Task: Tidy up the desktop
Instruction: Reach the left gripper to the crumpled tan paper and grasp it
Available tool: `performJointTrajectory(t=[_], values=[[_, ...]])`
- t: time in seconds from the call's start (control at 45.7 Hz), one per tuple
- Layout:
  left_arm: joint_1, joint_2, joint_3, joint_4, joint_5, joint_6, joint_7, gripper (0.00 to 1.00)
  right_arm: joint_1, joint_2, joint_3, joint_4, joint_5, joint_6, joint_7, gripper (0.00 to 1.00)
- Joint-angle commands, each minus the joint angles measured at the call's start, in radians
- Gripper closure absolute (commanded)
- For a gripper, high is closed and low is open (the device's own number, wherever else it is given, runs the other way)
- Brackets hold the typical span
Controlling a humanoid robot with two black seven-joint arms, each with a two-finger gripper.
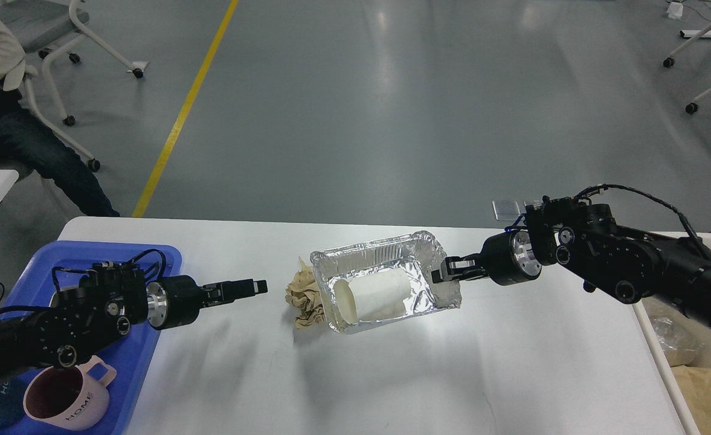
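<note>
Large white rectangular desktop [391, 374] fills lower view. Right gripper [441, 272] clamped on 3 o'clock rim of crinkled silver foil tray [385, 293] holding white paper cup [370, 296]. Crumpled brown paper wad [304, 297] lies near, at 3 o'clock of left gripper [257, 286], the nearer claw; finger state unclear.

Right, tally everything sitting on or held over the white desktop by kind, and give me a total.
Foil container: 1, its right rim pinched by the right hand
White paper cup: 1, lying inside the foil container
Crumpled brown paper: 1
Blue tray: 1
Pink mug: 1, on the blue tray
Dark teal mug: 1, on the blue tray
Silver metal tin: 1, on the blue tray
Total: 7
</note>
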State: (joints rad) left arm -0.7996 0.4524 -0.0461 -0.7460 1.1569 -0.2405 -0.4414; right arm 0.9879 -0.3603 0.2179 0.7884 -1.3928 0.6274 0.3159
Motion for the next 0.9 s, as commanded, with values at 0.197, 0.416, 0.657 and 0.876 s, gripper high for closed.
performJointTrajectory(t=[0.197,0.416,0.657,0.876], values=[[-0.043,-0.17,0.025,0.181,0.053,0.004,-0.013,0.04,-0.002,0.007,0.0,0.0,-0.002,-0.002,0.0,1.0],[-0.063,-0.294,0.133,0.327,0.052,0.046,-0.094,0.04,-0.002,0.006,0.0,0.0,0.0,-0.009,0.0,1.0],[-0.064,-0.374,0.206,0.37,0.05,0.121,-0.103,0.04,-0.002,0.009,0.0,0.0,-0.002,-0.009,0.0,1.0],[-0.063,-0.385,0.261,0.37,0.05,0.133,-0.106,0.21,-0.002,0.003,0.0,0.002,0.0,-0.009,0.0,1.0]])
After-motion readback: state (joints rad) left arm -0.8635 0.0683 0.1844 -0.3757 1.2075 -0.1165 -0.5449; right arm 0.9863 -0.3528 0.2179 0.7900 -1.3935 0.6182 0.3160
